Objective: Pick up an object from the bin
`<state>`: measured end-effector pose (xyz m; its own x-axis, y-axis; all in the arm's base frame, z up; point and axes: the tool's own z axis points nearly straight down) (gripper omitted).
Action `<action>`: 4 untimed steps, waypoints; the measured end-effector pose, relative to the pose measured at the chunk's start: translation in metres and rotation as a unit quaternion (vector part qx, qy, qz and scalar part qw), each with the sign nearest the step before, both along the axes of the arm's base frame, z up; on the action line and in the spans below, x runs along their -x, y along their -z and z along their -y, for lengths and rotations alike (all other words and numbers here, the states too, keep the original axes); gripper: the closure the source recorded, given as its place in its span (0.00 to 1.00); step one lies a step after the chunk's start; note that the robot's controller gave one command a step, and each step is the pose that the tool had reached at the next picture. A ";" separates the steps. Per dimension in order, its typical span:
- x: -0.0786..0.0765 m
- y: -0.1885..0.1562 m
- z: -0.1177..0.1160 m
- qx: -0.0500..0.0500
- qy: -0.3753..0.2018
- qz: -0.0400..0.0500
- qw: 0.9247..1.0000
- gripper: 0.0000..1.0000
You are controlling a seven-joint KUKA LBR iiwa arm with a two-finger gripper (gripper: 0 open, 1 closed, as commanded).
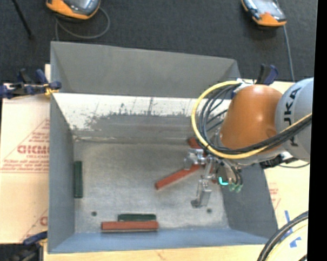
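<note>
**Gripper low in the bin's right half, beside a tilted red-brown bar**

Start at the front wall of the bin (61, 177). There you see the front red-brown bar (129, 226), long and flat, lying along the wall. The front dark green bar (136, 218) lies just behind it, parallel, shorter, and touching it or nearly so. Against the left wall lies the left dark green bar (77, 178), pointing front to back and well apart from everything else.

Further in, right of the floor's centre, the gripper (199, 200) hangs low over the grey floor. You cannot tell from here whether it is apart or together, because its metal parts run into one another.

The tilted red-brown bar (176, 178) lies just to its left and slightly behind it. It is a slim straight stick, of the same colour as the one at the front. Its left end points toward the front-left corner and its right end runs up to the gripper's body. Whether that end touches the metal or passes under it, you cannot make out.

Behind that, the orange cover (250, 117) and the looped cables (205, 110) hide the right rear of the floor. A small red piece (193, 140) shows at their edge near the back wall, mostly covered, so its shape is unclear.
</note>
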<state>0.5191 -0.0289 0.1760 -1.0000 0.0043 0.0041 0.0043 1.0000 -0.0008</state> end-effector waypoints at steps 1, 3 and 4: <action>-0.067 0.109 0.045 0.001 -0.050 0.004 0.999 0.00; -0.071 0.106 0.048 0.001 -0.048 0.007 0.999 0.00; -0.073 0.104 0.049 0.001 -0.047 0.007 0.999 0.00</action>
<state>0.5918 -0.0779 0.0718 -0.9960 -0.0894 -0.0091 -0.0894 0.9960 -0.0033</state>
